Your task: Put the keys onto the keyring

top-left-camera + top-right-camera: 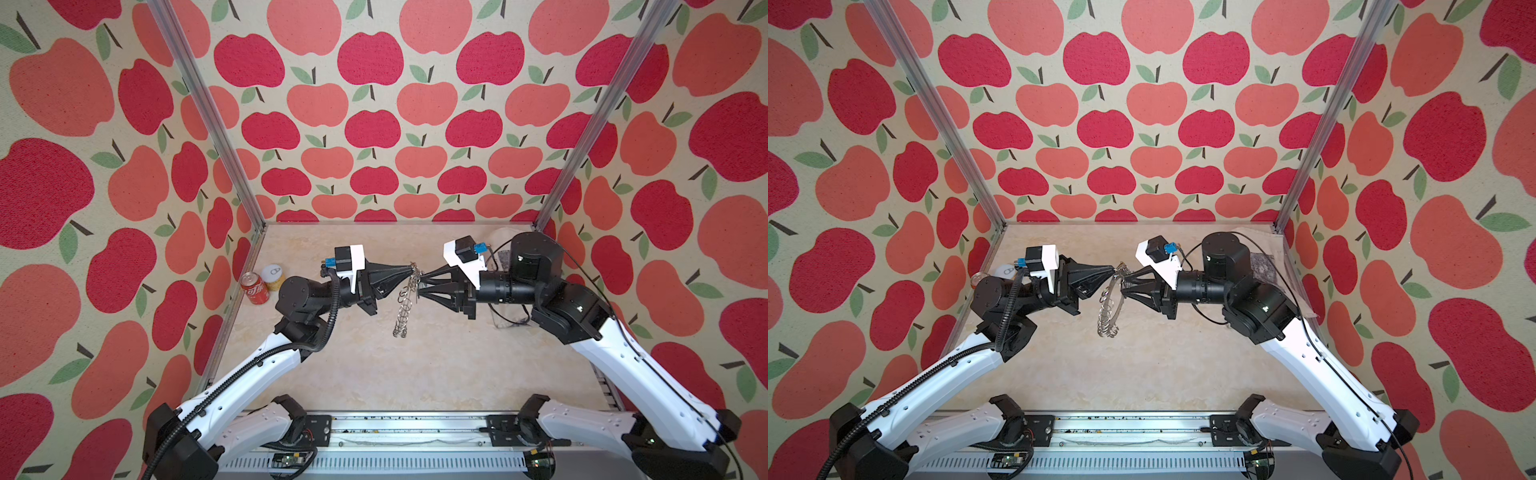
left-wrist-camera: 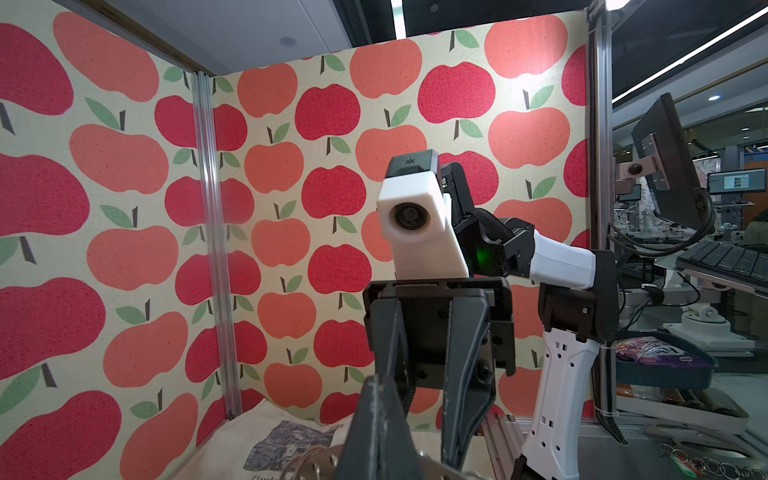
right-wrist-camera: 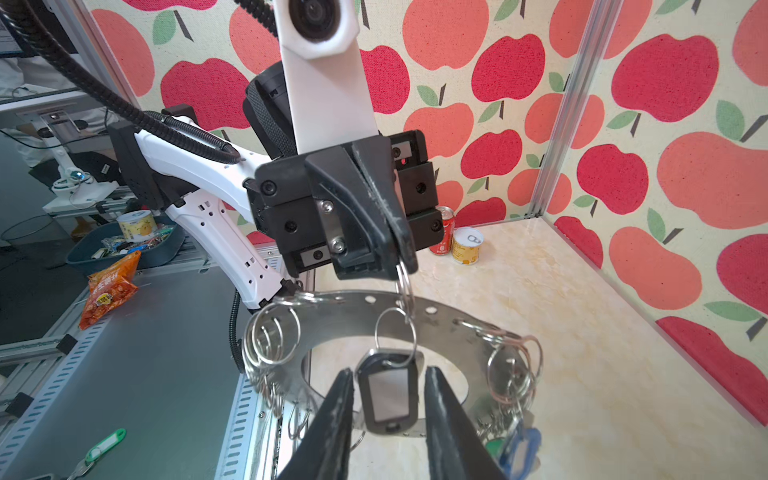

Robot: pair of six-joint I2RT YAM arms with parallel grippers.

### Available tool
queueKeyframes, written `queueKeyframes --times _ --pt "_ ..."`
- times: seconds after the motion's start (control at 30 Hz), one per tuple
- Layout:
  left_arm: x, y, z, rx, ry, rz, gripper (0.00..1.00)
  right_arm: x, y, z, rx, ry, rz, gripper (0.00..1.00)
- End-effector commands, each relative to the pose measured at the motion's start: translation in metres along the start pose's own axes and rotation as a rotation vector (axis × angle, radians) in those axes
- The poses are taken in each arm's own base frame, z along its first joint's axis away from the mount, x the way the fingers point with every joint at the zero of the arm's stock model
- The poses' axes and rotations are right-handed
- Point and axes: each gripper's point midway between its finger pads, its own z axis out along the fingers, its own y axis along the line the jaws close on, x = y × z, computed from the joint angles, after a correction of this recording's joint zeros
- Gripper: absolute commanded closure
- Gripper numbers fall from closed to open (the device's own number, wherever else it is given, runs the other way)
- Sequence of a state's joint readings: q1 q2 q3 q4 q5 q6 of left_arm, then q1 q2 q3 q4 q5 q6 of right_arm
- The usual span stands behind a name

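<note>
Cans (image 1: 254, 289) well apart from keyring (image 1: 405, 309)

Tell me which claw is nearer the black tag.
Right. The right claw, open, flanks the black tag; the left claw pinches a wire ring at the disc's rim, off the tag.

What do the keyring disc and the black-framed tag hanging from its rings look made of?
The keyring disc looks like thin sheet metal, silver-grey with a dull sheen and punched rim holes. The black-framed tag is probably moulded plastic, a glossy black frame around a pale grey window; what the window is cannot be told.
</note>
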State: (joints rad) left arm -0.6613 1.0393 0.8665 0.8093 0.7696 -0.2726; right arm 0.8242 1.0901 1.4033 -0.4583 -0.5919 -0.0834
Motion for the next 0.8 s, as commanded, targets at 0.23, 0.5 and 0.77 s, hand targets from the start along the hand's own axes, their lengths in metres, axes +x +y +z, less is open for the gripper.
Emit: queueKeyframes --times 0.23,0.5,0.77 --pt "-0.017 -0.008 -0.001 0.035 -0.053 0.028 1.00 -0.033 0.001 -0.012 0.038 -0.127 -0.107 0.69" --pt "-0.017 -0.010 -0.001 0.046 -0.053 0.028 1.00 -0.032 -0.003 0.003 -0.002 -0.126 -0.085 0.72" --pt "-0.018 -0.011 -0.002 0.050 -0.057 0.032 1.00 -0.030 -0.004 0.006 -0.013 -0.118 -0.072 0.80"
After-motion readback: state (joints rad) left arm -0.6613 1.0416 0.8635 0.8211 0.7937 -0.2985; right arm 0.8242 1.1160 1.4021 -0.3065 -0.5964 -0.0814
